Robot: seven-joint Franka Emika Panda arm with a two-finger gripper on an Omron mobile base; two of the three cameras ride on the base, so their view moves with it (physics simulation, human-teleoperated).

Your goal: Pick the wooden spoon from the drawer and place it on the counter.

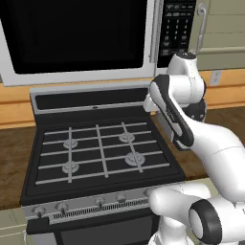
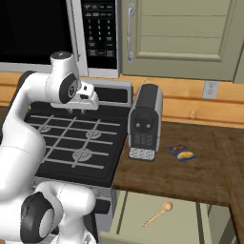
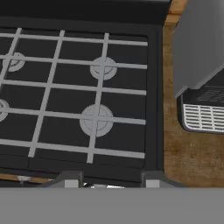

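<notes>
Below, wooden spoon (image 2: 158, 214) lies in open drawer (image 2: 143, 205).

My arm (image 2: 28, 124) is glossy white, built of fat rounded links with dark grey bands at each joint. A grey disc caps the wrist housing. My gripper (image 3: 109, 180) ends in two small dark grey fingertips.

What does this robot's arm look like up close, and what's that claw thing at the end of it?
The arm is made of smooth, rounded glossy white segments, with dark grey to black bands and round caps at the joints. No loose cables show. The claw sits on a small boxy white hand with a dark patch on its side; its two short finger tips are dark grey and blocky.
</notes>
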